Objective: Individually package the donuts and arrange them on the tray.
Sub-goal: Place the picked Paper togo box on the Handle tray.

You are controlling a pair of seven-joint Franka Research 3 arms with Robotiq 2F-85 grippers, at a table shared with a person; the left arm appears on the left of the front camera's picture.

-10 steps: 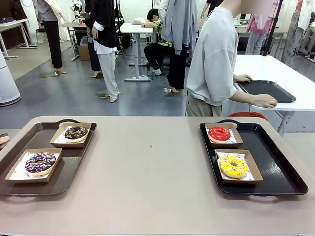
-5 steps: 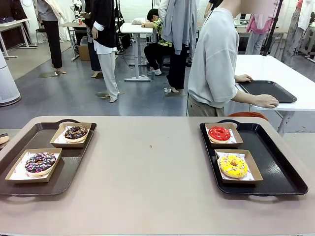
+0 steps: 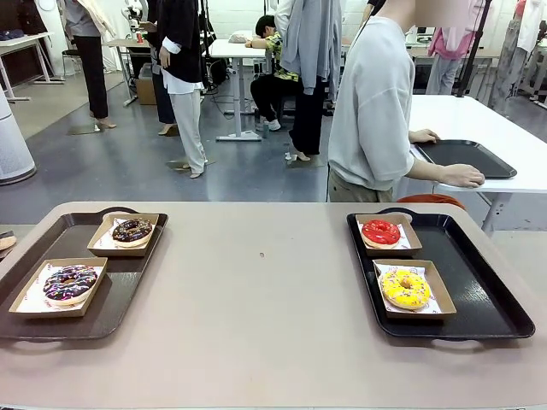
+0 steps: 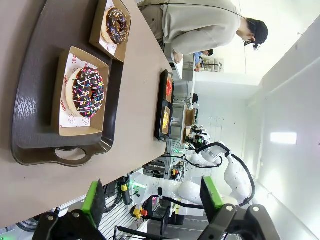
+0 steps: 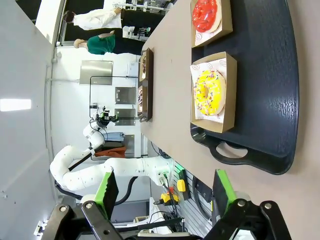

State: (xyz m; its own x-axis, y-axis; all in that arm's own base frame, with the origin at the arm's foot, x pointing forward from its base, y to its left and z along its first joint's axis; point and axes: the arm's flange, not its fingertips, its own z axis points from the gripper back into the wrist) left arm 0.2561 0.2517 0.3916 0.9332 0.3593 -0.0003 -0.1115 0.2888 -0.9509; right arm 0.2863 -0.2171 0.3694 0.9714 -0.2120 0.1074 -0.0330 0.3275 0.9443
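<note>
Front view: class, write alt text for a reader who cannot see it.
Two dark trays flank a beige table: the left tray holds chocolate and purple sprinkled donuts in cardboard boxes, the right tray boxed red and yellow donuts.

The table (image 3: pixel 256 325) is smooth and matt. Both trays (image 3: pixel 479 299) look like dark plastic with a fine pebbled grain – clearest in the wrist views. The boxes (image 3: pixel 414 290) are plain brown card, lined with printed white paper. The red donut (image 3: pixel 381 231) is glossy; the yellow donut (image 3: pixel 404 288) is duller.
</note>
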